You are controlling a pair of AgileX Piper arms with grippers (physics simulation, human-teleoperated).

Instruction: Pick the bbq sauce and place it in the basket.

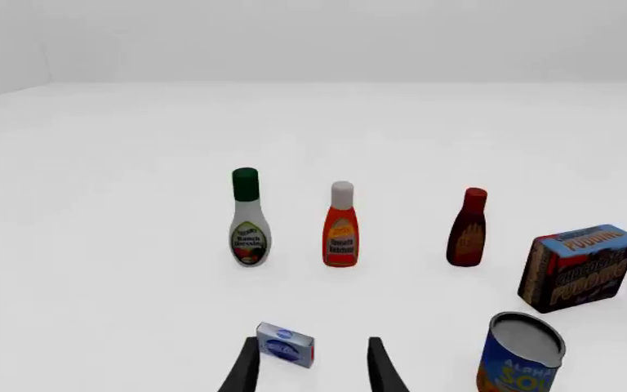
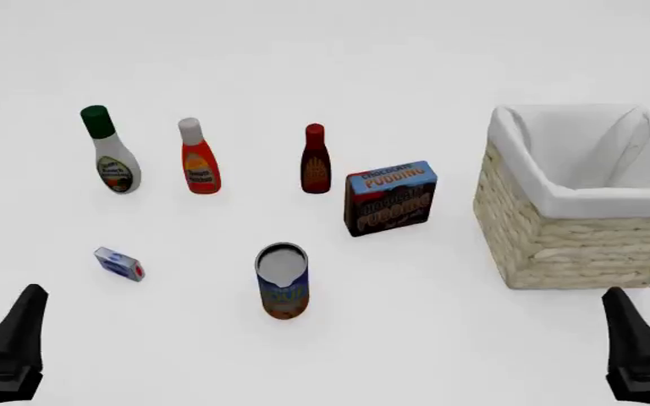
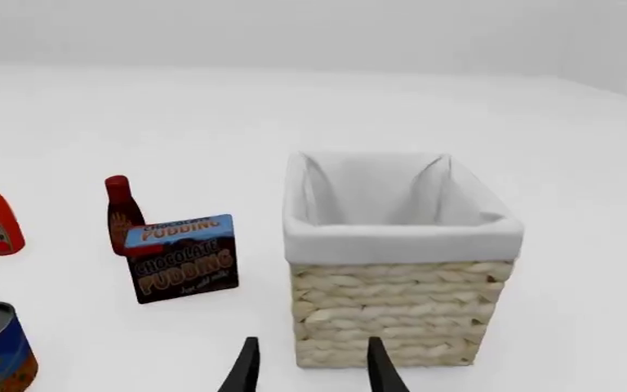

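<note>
Nearest the camera, at the bottom corners of the front view: left gripper and right gripper, both low, both well short of every object. Spread jaws on each, plain in the wrist views, nothing between them but air.

A step farther out: small blue box ahead of the left gripper, can standing near the middle, basket close ahead of the right gripper with its white lining open upward and nothing visible inside.

Farther still: pudding box, just left of the basket.

Farthest row: white bottle, orange bottle, and the sauce, upright, long axis vertical, red cap on top, free of the pudding box though near it.

Key relation: sauce forward of both grippers, roughly midway across the table, ahead and to the right of the left jaws, ahead and to the left of the right ones. Neither arm clearly nearer. In the right wrist view, sauce partly behind the pudding box; clearer line from the left wrist view. Probably a sideways grasp on the body, can and pudding box to be avoided on the approach.
</note>
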